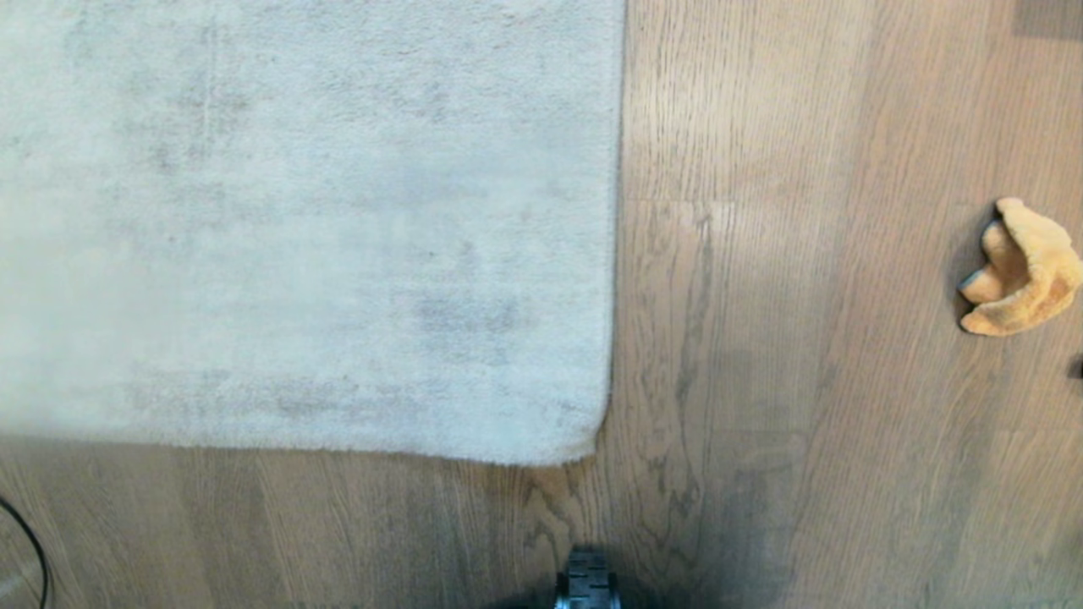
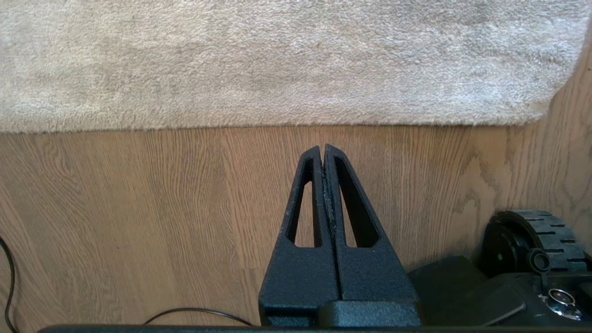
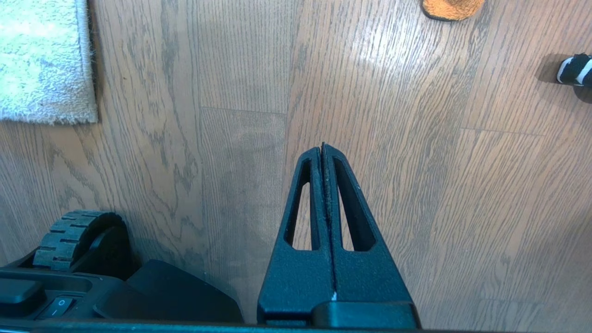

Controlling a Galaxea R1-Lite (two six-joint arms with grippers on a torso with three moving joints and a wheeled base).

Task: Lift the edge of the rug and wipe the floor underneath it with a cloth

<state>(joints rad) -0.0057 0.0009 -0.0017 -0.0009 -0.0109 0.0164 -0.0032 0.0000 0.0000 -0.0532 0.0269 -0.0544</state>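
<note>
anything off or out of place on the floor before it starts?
Nothing damaged or spilled. The cloth lies crumpled in a heap on the floor, well apart from the rug edge, which lies flat. A small black-and-white striped object sits near the cloth; what it is can't be told. Both grippers, left and right, are shut and empty.

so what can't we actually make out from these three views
- Floor under the rug: hidden in all views; the rug edge lies flat.
- Cloth: crumpled in the head view, cut off by the frame edge in the right wrist view.
- Black-and-white striped object: cut off by the frame edge in the right wrist view; unidentifiable.
- Both arms: outside the head view.
</note>
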